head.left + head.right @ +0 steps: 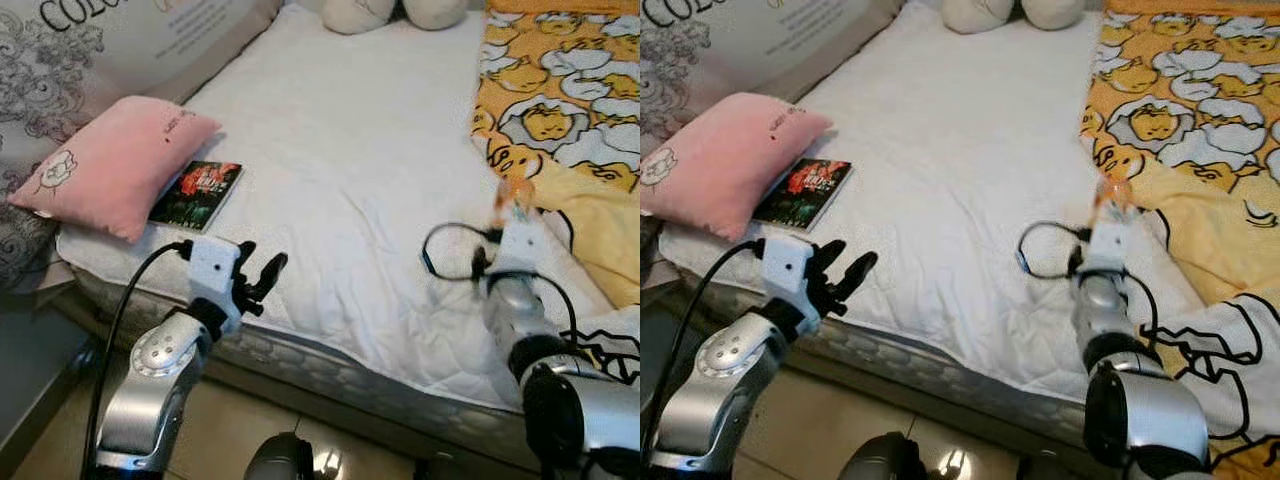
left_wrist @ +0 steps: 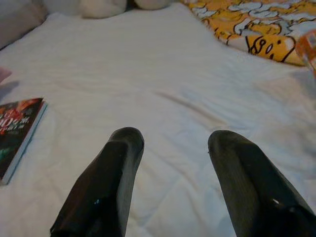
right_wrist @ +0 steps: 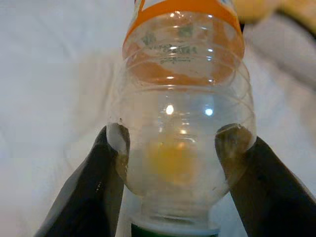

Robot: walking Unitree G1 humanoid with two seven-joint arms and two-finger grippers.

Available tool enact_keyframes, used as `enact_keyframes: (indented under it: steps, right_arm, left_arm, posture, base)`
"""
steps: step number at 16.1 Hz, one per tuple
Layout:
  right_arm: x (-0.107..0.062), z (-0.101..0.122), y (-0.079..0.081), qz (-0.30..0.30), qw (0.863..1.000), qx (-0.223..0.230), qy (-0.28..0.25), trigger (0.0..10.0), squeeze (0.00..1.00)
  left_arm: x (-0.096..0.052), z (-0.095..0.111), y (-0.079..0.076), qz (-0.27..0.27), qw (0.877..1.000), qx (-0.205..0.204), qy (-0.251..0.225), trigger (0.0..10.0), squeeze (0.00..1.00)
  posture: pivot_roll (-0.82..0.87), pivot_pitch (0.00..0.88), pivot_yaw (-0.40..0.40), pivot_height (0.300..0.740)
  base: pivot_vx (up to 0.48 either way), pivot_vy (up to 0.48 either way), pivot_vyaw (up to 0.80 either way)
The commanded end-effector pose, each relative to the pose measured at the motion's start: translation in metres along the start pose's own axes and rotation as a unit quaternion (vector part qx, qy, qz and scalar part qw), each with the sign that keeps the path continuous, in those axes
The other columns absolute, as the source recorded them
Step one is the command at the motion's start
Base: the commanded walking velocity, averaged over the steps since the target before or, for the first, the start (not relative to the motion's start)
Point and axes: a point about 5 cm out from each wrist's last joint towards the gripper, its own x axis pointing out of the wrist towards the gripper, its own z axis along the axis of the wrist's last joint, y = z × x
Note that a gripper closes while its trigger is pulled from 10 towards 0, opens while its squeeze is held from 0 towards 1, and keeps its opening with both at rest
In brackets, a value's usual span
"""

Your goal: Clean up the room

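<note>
White quilted bed before us: pink pillow, book, yellow duck blanket. Right gripper jaws pinching clear bottle; left gripper jaws spread.

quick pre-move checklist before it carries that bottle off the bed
1. Grip: right claw has a finger on each side of the clear plastic bottle, near the neck. ok.
2. Cap: a green cap shows at the picture's edge; whether it is tight, cannot tell.
3. Contents: bottle looks nearly empty, with an orange label. ok.
4. Snag risk: a black cable loops beside the right wrist over the white bed sheet. not ok, watch it.
5. Left claw: open and holding nothing, over the sheet. ok.
6. Other clutter: book lies by the pink pillow, apart from both claws. ok.
</note>
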Motion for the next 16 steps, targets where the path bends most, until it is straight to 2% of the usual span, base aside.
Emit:
enact_keyframes:
  steps: [1, 2, 4, 7, 11, 15, 16]
  right_arm:
    - [0.002, 0.017, 0.009, 0.014, 0.999, -0.009, -0.034, 0.0, 0.00]
    - [0.003, 0.033, 0.015, 0.022, 0.998, -0.009, -0.066, 0.0, 0.00]
    - [0.002, 0.056, 0.025, 0.038, 0.991, -0.017, -0.125, 0.0, 0.00]
    - [-0.004, 0.066, 0.031, 0.050, 0.981, -0.036, -0.184, 0.0, 0.00]
    - [-0.021, 0.041, 0.038, 0.066, 0.971, -0.050, -0.225, 0.0, 0.00]
    - [-0.029, 0.027, 0.040, 0.074, 0.972, -0.045, -0.221, 0.0, 0.00]
    - [-0.029, 0.027, 0.039, 0.071, 0.972, -0.044, -0.219, 0.0, 0.00]
  left_arm:
    - [0.008, -0.003, 0.003, 0.006, 1.000, 0.004, 0.002, 10.0, 0.00]
    - [0.022, -0.002, -0.001, -0.004, 1.000, 0.004, -0.007, 10.0, 0.00]
    - [0.039, -0.001, -0.002, -0.004, 1.000, 0.001, -0.022, 10.0, 0.00]
    - [0.046, -0.006, 0.001, 0.009, 1.000, -0.010, -0.024, 10.0, 0.00]
    - [0.050, -0.015, 0.005, 0.020, 0.999, -0.023, -0.025, 10.0, 0.00]
    - [0.053, -0.019, 0.003, 0.008, 0.999, -0.022, -0.029, 10.0, 0.00]
    - [0.053, -0.018, 0.003, 0.008, 0.999, -0.015, -0.031, 10.0, 0.00]
  posture:
    - [0.08, 0.000, 0.096, 0.702]
    - [0.06, 0.000, 0.082, 0.702]
    - [0.02, 0.000, 0.060, 0.702]
    - [0.00, 0.000, 0.030, 0.702]
    - [-0.03, 0.000, 0.017, 0.702]
    - [-0.04, 0.000, 0.029, 0.702]
    - [-0.04, 0.000, 0.032, 0.702]
  base:
    - [0.000, 0.000, 0.00]
    - [0.000, 0.000, 0.00]
    - [0.000, 0.000, 0.00]
    - [0.000, 0.000, 0.00]
    - [0.000, 0.000, 0.00]
    - [0.000, 0.480, -0.68]
    - [0.000, 0.000, 0.00]
